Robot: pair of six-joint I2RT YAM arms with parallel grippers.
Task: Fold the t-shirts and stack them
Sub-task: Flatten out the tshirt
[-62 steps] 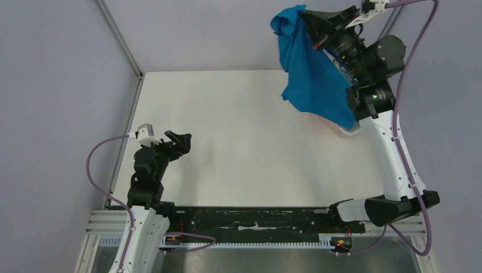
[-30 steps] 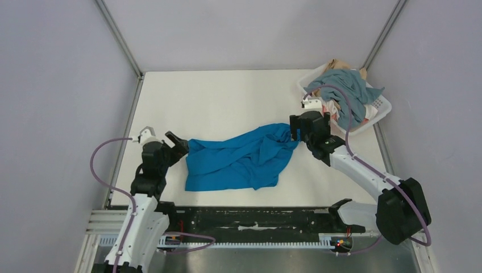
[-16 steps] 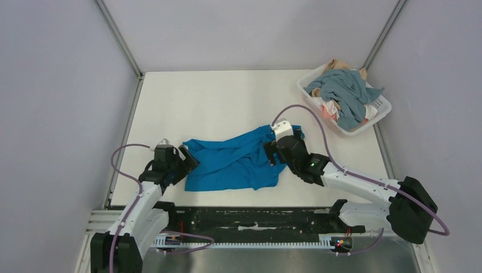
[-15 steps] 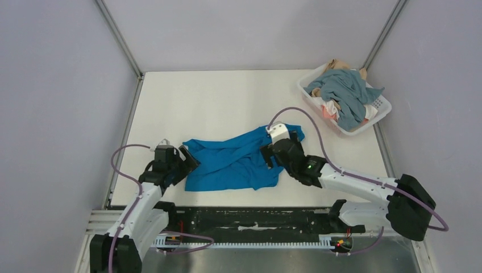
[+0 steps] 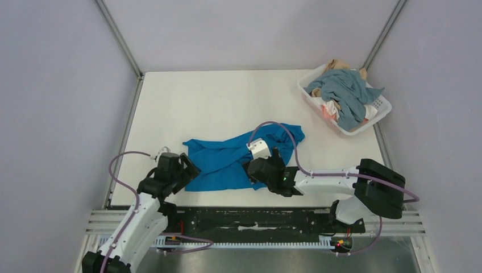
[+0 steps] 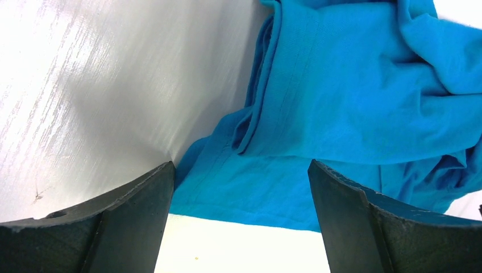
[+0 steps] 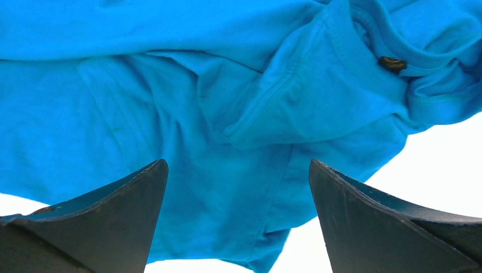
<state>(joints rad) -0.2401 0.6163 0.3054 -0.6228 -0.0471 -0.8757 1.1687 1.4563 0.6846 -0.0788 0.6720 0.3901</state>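
- Left gripper (image 6: 239, 170) hangs wide open over the near-left edge of the blue t-shirt (image 5: 224, 162), holding nothing.
- Right gripper (image 7: 237, 165) is just as wide open above the shirt's near-right folds, also holding nothing.
- Crumpled on the white surface (image 5: 227, 102), the shirt has its long axis running left to right, with the right end angled toward the far side.
- Its collar band carries a small dark spot (image 7: 392, 63), too small to read.
- At the far right, the white basket (image 5: 382, 111) holds a grey-blue shirt (image 5: 344, 91) heaped over peach-pink cloth (image 5: 328, 112) and tan cloth (image 5: 339, 63).
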